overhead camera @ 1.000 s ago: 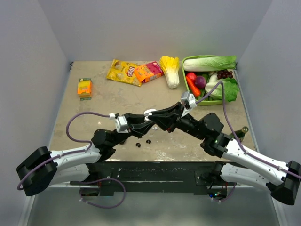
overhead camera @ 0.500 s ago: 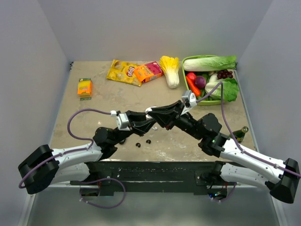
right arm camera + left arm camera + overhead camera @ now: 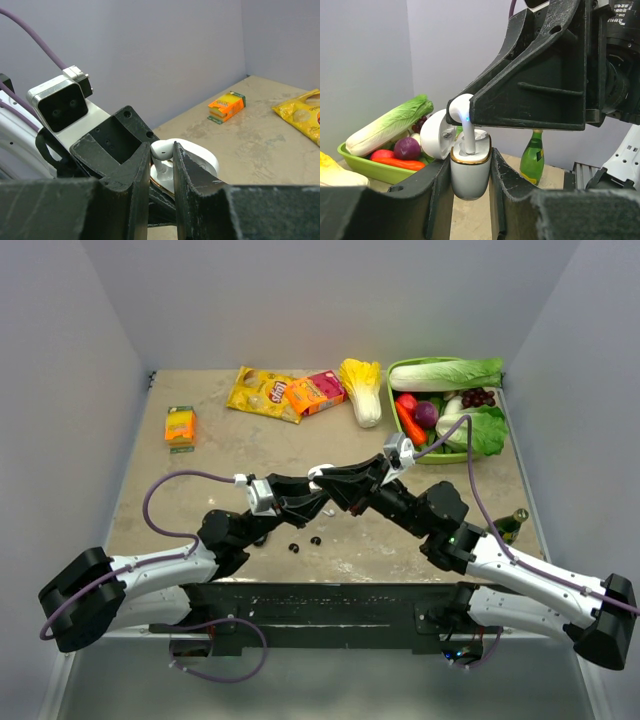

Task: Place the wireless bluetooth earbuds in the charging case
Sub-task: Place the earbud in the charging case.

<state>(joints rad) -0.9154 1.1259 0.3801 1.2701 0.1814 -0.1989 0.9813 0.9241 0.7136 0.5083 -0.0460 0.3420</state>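
Observation:
My left gripper is shut on a white charging case with a gold rim, held upright above the table with its lid open. My right gripper is shut on a white earbud, directly over the case. In the left wrist view the earbud has its stem down in a slot of the case, and a blue light shows on it. In the top view the two grippers meet at the table's middle. Two black earbuds lie on the table just in front of them.
A green basket of vegetables stands at the back right. A green bottle stands by the right arm. An orange box, a yellow bag, a red-orange box and a cabbage lie at the back.
Both grippers have shifted slightly and drawn closer together, the right one bringing the white earbud onto the case. Almost nothing has moved in the last half second.

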